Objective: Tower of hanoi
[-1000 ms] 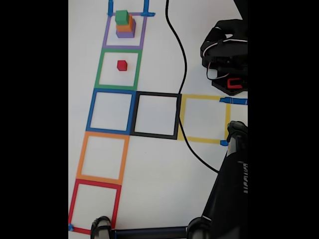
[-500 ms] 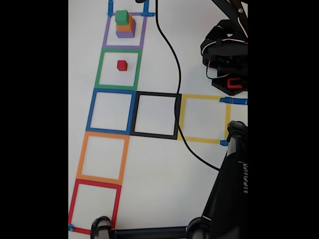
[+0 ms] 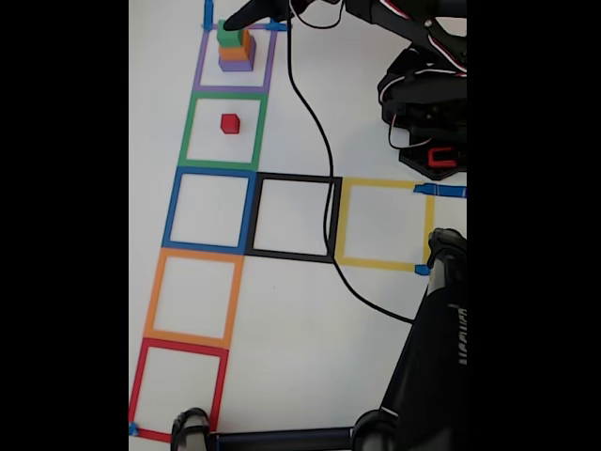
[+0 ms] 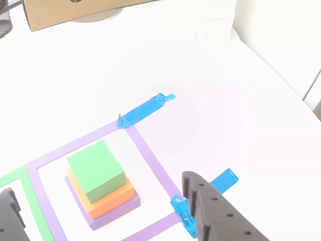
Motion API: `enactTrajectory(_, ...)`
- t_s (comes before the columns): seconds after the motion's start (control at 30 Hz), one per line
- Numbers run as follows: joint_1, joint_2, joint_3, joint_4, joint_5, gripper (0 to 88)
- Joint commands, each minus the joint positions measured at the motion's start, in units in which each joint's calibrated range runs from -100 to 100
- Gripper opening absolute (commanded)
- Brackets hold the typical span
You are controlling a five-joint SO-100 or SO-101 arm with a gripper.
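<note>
Fixed view, left to right. A column of tape-outlined squares is laid on the white surface (image 3: 291, 310): purple square (image 3: 235, 58) at the top, then green square (image 3: 223, 132), blue square (image 3: 210, 210), orange square (image 3: 192, 299) and red square (image 3: 177, 388) at the bottom. A black square (image 3: 293, 217) and a yellow square (image 3: 383, 225) are seen to the right of the blue one.

The stack is found inside the purple square: purple cube (image 3: 236, 64) at the base, orange cube (image 3: 238, 47) on it, green cube (image 3: 228, 34) on top. The red cube (image 3: 230, 123) is set apart, alone, inside the green square just below.

The gripper (image 3: 246, 17) is seen reaching in from the right at the top edge, its dark tip just beside or over the green cube; contact cannot be judged from this view. A black cable (image 3: 319, 141) runs down from the arm across the black square's right side. The arm base (image 3: 427, 113) stands at the right.

Other view: the three-cube stack is seen between two dark fingers, one (image 4: 10, 211) at the left edge, one (image 4: 210, 211) to the right. The jaws stand spread wide, well clear of the cubes, nothing held. Blue tape strips (image 4: 145, 110) mark the purple square's corners. A cardboard box (image 4: 75, 10) lies at the far edge.
</note>
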Motion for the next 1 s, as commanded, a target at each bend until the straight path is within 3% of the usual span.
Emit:
enactTrajectory(0.0,-0.3,6.9,5.0,-20.6,0.0,40.8)
enactTrajectory(0.47,-2.4,27.2,7.6,-47.3,0.0,40.3)
enactTrajectory(0.97,-5.3,40.1,9.4,-61.8,0.0,38.9)
